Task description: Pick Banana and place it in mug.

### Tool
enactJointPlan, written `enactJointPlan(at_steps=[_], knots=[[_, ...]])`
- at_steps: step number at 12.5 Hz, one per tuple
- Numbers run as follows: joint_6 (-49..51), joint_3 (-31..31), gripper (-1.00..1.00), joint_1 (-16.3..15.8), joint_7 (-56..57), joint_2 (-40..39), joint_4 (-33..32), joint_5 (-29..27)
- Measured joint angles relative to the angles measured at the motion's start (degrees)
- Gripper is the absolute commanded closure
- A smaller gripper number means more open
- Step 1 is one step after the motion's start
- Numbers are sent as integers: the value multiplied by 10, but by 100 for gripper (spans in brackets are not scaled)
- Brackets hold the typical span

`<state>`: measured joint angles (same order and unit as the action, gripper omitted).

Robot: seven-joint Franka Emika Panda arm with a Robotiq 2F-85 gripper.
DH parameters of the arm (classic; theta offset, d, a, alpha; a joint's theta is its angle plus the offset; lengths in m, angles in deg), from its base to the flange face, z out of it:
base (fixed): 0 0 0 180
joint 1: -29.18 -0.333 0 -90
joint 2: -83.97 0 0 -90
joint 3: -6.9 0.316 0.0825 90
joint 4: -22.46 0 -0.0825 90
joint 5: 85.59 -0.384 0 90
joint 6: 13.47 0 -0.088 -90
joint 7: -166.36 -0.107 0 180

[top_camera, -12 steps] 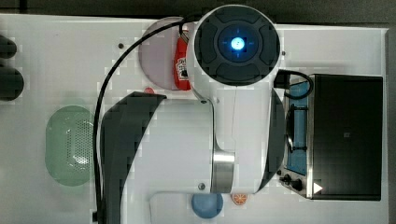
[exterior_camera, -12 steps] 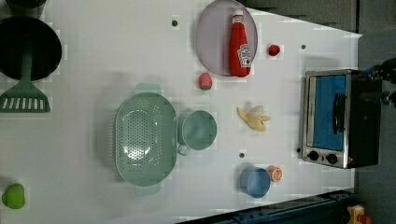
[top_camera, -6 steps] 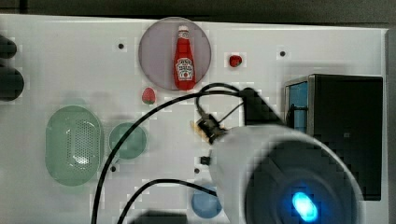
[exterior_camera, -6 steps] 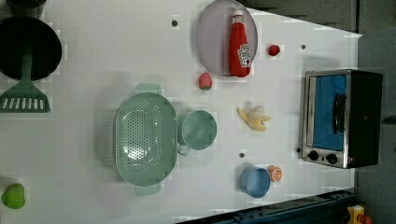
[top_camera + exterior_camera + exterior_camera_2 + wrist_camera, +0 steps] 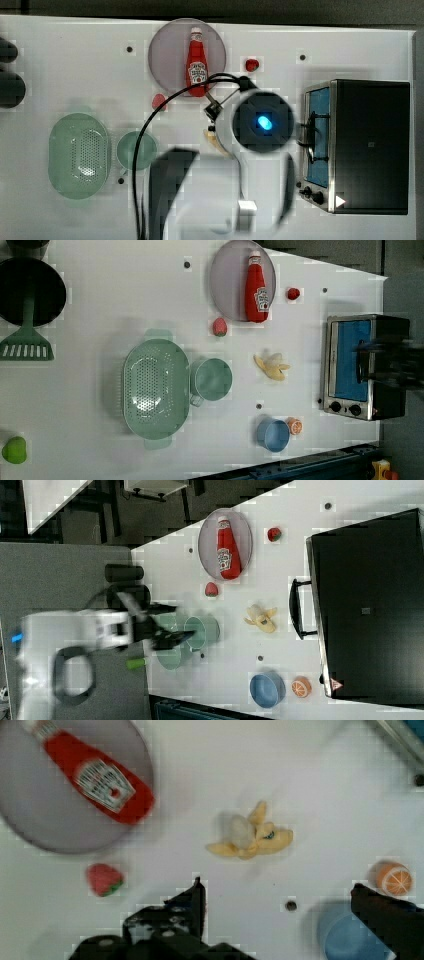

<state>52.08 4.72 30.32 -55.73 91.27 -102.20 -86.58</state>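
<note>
White table [image 5: 125, 300] under you, and your gripper [image 5: 277, 895] hangs above it with jaws spread wide, holding nothing. The banana [image 5: 251, 836] lies flat on the bare table ahead of the fingers [image 5: 192, 900], untouched. In the left view it sits at three o'clock from the mug [image 5: 211, 379], well apart. The mug stands upright against the colander [image 5: 155, 386]. The toaster oven [image 5: 362, 365] sits at three o'clock from the banana.

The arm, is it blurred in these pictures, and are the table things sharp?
Top view: the arm is smeared and soft. Right view: it streaks pale. Left view: the banana and mug look crisp. Wrist view: the ketchup bottle is slightly blurred.
</note>
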Motion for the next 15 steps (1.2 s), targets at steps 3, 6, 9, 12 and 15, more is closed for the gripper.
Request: enactJointPlan(at_steps=[3,6,9,12,15], knots=[[-130,5,-100,-2,105,-113,-90,23],[-223,6,-100,5,229,-191,-154,15],[-319,2,-100,0,323,-252,-151,14],[-356,-2,-100,0,357,-288,-121,14],[-391,-13,-93,3,366,-290,-128,18]])
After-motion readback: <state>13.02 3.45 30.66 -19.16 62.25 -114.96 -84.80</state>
